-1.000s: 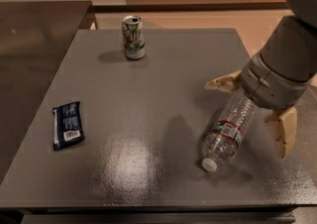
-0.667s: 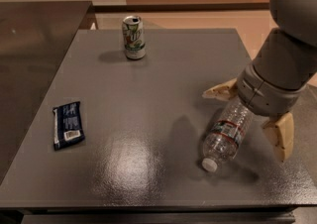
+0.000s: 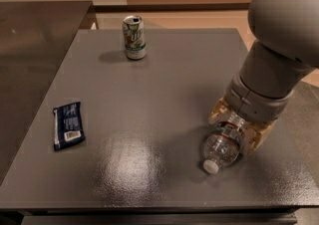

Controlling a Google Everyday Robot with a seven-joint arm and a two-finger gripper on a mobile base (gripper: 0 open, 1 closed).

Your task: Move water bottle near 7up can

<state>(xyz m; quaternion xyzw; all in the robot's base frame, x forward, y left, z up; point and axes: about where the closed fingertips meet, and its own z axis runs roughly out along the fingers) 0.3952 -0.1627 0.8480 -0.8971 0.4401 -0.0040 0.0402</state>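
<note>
The water bottle (image 3: 222, 147) lies on its side at the right front of the grey table (image 3: 164, 84), white cap toward the front edge. My gripper (image 3: 238, 126) reaches down over the bottle's upper half, with a tan finger closing in on each side of it. The arm hides the bottle's far end. The 7up can (image 3: 134, 37) stands upright at the back of the table, left of centre and far from the bottle.
A dark blue snack wrapper (image 3: 68, 125) lies flat near the table's left edge. A dark counter (image 3: 35, 40) adjoins the table on the left. My large grey arm (image 3: 279, 45) rises over the table's right side.
The arm has come lower over the bottle. The two fingers, spread wide before, are closing in on the bottle's sides. The bottle has stayed in place.
</note>
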